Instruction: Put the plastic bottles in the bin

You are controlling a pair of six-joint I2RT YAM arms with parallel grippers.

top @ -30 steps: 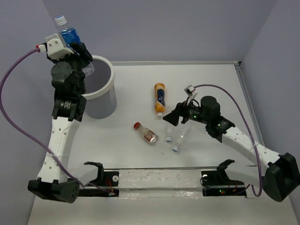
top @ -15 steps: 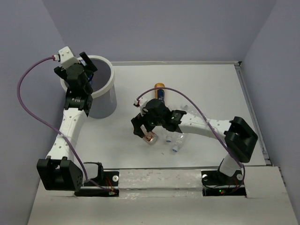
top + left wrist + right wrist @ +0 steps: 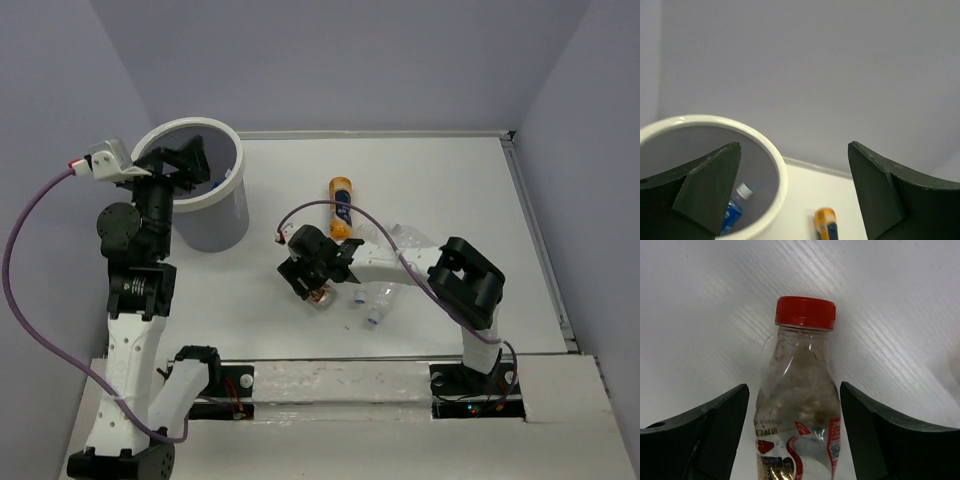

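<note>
Left gripper (image 3: 793, 149) gapes wide and empty over the bin (image 3: 776, 167), 1 blue-labelled bottle (image 3: 735, 210) inside. Right gripper (image 3: 794, 386), jaws wide, straddles the red-capped bottle (image 3: 799, 400).

White desk (image 3: 450, 170), level. The bin (image 3: 236, 175) stands upright at its far left. An orange-yellow bottle (image 3: 341, 205) lies on its side near the centre. A red-capped bottle (image 3: 800, 405) lies nearer the front, with two clear bottles (image 3: 380, 298) lying just to its right. A third clear bottle (image 3: 408, 236), partly hidden, lies behind those.
</note>
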